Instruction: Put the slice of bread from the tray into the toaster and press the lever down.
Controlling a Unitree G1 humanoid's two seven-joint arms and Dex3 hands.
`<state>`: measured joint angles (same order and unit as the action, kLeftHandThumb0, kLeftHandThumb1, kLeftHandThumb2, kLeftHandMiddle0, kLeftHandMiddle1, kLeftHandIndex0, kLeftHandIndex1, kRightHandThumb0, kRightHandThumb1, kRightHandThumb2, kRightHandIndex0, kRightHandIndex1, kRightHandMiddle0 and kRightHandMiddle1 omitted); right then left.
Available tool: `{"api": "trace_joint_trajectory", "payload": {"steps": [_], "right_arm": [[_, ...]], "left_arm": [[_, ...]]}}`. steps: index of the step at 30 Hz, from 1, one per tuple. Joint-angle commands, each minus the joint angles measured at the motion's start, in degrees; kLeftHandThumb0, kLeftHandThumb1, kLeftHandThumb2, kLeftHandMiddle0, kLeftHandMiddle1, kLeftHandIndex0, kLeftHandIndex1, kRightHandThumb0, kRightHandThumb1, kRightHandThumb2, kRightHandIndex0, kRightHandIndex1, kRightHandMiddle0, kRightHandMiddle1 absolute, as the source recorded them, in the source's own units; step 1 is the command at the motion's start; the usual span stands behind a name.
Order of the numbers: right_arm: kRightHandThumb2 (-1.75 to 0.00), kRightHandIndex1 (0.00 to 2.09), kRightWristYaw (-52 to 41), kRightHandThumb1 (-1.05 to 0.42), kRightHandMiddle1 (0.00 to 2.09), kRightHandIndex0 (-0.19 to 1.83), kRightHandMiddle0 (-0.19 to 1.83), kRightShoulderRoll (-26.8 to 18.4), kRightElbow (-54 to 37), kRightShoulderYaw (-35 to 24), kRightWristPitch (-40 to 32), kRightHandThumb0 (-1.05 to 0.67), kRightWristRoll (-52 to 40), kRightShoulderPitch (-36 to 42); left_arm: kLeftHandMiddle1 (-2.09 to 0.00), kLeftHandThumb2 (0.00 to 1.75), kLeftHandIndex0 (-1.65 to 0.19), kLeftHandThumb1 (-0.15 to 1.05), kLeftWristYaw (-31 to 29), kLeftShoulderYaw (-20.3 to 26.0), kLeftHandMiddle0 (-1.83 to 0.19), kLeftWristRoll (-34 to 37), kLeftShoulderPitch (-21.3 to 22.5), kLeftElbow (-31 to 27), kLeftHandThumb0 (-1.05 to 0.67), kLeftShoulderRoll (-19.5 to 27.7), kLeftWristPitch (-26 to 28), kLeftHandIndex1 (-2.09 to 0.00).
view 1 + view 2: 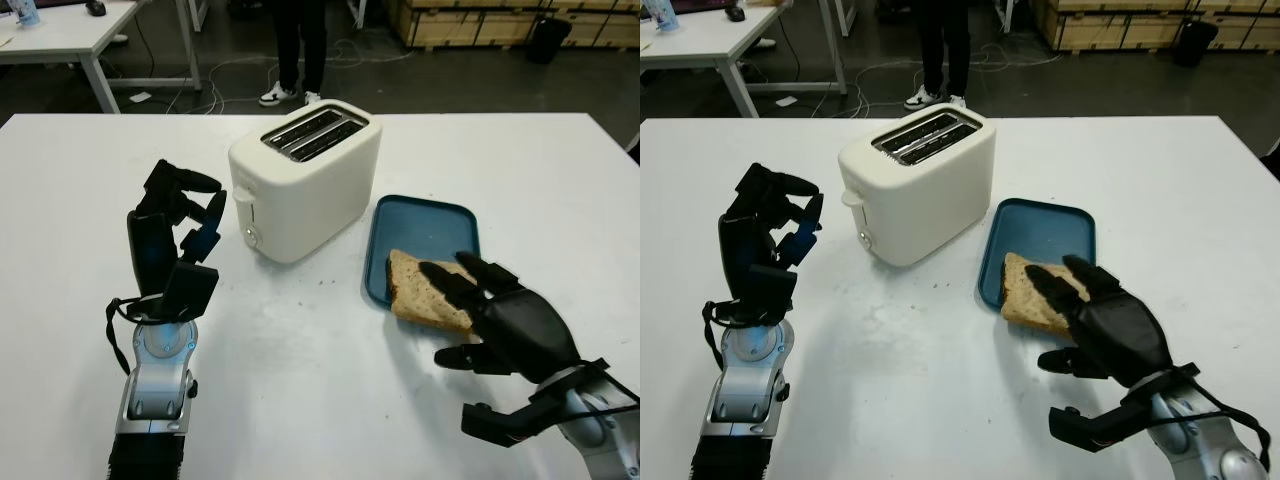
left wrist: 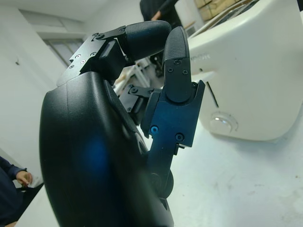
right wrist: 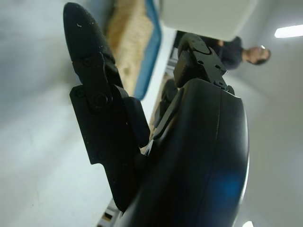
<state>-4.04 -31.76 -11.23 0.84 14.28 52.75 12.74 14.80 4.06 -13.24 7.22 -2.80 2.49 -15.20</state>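
The slice of brown bread lies on the near lip of the shallow blue plastic tray, its near edge hanging over onto the white table, at about four o'clock from the cream two-slot toaster. The right hand reaches in from five o'clock with its black fingers extended over the slice's near right corner; the fingers have not closed, and whether they press on the crust cannot be told. The left hand stands upright at nine o'clock of the toaster, fingers curled in on themselves and holding nothing.

The likely trouble is the grip. The slice is flat and soft, so fingers closing from above may only push it deeper into the tray or tear the crumb. A pinch at one corner could let the slice sag and catch on the slot's rim. The toaster may also slide when the lever at its near-left end is pressed, unless it is steadied.
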Motion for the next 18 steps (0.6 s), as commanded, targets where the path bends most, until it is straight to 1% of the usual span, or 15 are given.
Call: {"api": "trace_joint_trajectory", "payload": {"steps": [1,6,10,13,16,18], "right_arm": [[0.0,0.0,3.7,-0.88,0.01,0.01,0.04,-0.5,2.2,1.4,-0.9,-0.91,2.9,-1.6],[0.0,0.01,10.2,-0.88,0.01,0.02,0.06,-1.2,7.9,4.9,-1.5,-0.88,7.3,-3.8],[0.0,0.01,14.4,-0.88,0.01,0.03,0.07,-2.0,11.9,7.2,-1.1,-0.84,7.6,-5.2],[0.0,0.06,22.0,-0.84,0.06,0.15,0.19,-2.9,16.1,8.8,2.1,-0.71,6.8,-6.5],[-0.02,0.1,28.7,-0.88,0.08,0.27,0.3,-4.3,19.4,10.8,3.9,-0.58,8.2,-7.9],[-0.02,0.11,30.6,-0.91,0.09,0.34,0.35,-5.5,20.1,11.9,4.2,-0.53,8.6,-8.5]], "left_arm": [[-1.75,0.33,-0.52,0.92,-0.1,-0.1,-0.68,0.2,0.4,0.1,-0.41,0.0,-0.4,-1.58],[-1.75,0.33,-0.52,0.92,-0.2,-0.2,-0.69,-0.1,0.3,0.2,-0.41,0.2,-0.5,-1.59],[-1.75,0.33,-0.52,0.92,-0.3,-0.1,-0.69,0.2,0.3,0.3,-0.41,0.1,-0.8,-1.59],[-1.75,0.33,-0.52,0.92,-0.3,-0.1,-0.69,0.1,0.3,0.5,-0.41,0.2,-1.0,-1.59],[-1.75,0.33,-0.52,0.92,-0.3,-0.2,-0.69,0.2,0.4,0.4,-0.41,0.2,-1.0,-1.59],[-1.75,0.33,-0.52,0.92,-0.3,-0.2,-0.69,0.2,0.3,0.2,-0.41,0.0,-0.6,-1.59]]}}
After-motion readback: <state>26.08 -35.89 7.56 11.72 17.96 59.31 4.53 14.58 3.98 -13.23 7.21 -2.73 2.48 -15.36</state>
